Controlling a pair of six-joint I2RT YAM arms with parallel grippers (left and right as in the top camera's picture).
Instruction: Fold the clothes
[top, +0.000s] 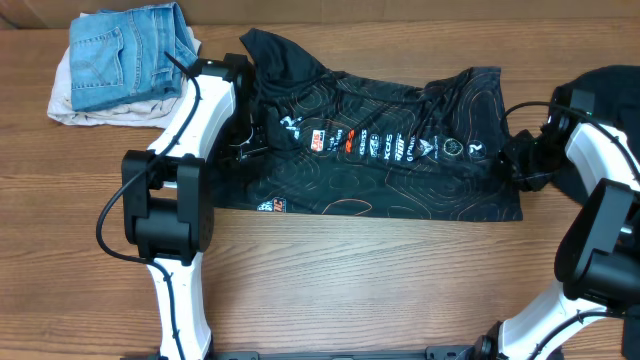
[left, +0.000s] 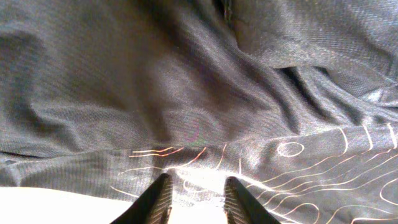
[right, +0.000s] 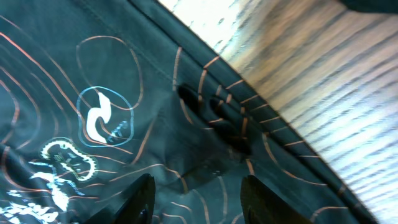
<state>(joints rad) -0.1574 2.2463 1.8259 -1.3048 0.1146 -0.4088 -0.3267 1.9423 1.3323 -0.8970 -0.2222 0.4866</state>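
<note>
One black jersey (top: 400, 170) with thin orange lines, lying spread out on the wooden table (top: 350, 280), reaching from under the left gripper (left: 198, 182) across to under the right gripper (right: 198, 183). On the left: hangs just over the cloth with fingers a little way apart, grips nothing, plain dark folds ahead and orange lines right under the tips. On the right: stands with fingers partly apart too, holds nothing, a white logo (right: 99, 121) just ahead and the jersey's edge with bare wood beyond it.
</note>
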